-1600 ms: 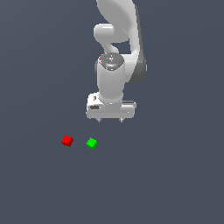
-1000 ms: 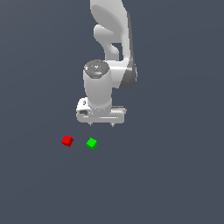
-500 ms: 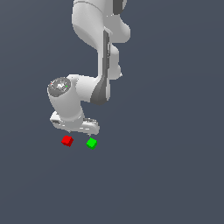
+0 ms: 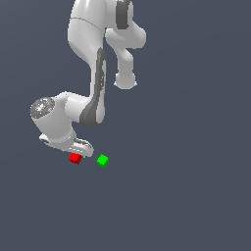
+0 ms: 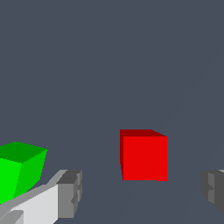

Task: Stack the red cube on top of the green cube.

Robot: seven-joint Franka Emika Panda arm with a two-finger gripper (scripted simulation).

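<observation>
Fingers (image 5: 70, 194) of the gripper (image 5: 142, 194) are shown spread apart in the wrist view, with nothing clasped; a grey pad is seen at each side and a wide gap is left between them. Just beyond the fingertips, in line with that gap, the red cube (image 5: 143, 154) is seen resting on the dark grey floor (image 5: 131, 65), untouched by either pad. Outside the fingers, past the white-backed one, the green cube (image 5: 19, 170) is seen, partly covered by that finger.

In the exterior view the gripper (image 4: 80, 147) is lowered close to the floor (image 4: 196, 196), and the red cube (image 4: 75, 158) is found directly beneath its tip, partly overlapped by it. The green cube (image 4: 102, 160) lies near the red one, toward the exterior view's right, clear of the gripper. The white arm (image 4: 93, 54) is seen folded above, its wrist bent low.
</observation>
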